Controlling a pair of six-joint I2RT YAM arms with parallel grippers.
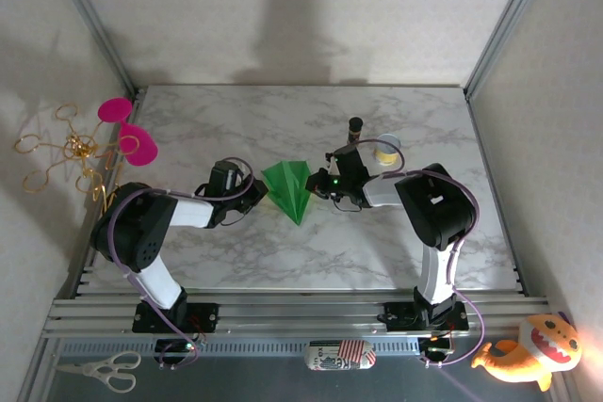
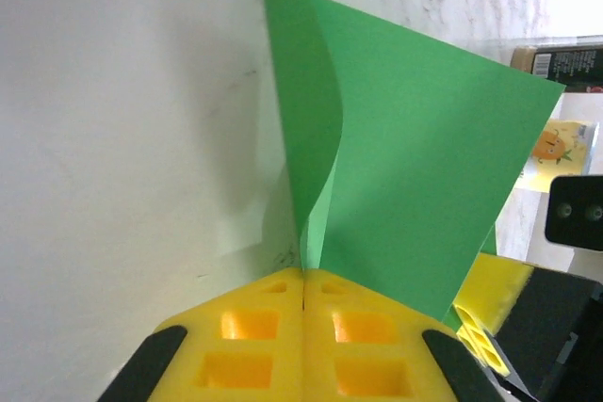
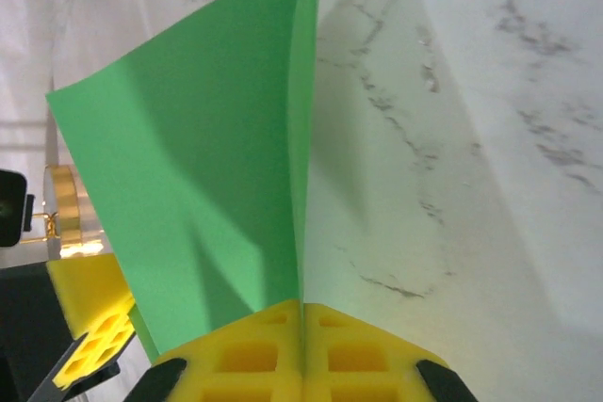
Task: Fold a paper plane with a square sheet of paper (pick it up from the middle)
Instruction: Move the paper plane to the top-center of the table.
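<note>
The bright green sheet of paper (image 1: 289, 187) is folded into a pointed paper plane shape, its tip toward the near edge of the marble table (image 1: 236, 120). My left gripper (image 1: 261, 191) is shut on its left edge; in the left wrist view the yellow fingers (image 2: 264, 336) pinch the paper (image 2: 415, 176) at the left gripper (image 2: 303, 277), and a flap stands up. My right gripper (image 1: 317, 185) is shut on the right edge. In the right wrist view the right gripper (image 3: 303, 306) clamps the paper (image 3: 198, 176) along a crease.
A small yellow-white tape roll (image 1: 386, 149) and a dark upright cylinder (image 1: 355, 127) stand just behind the right gripper. Pink shapes (image 1: 127, 134) and gold wire (image 1: 66, 152) hang at the left wall. Scissors (image 1: 94, 371) and a plush toy (image 1: 528, 350) lie below the table's front rail.
</note>
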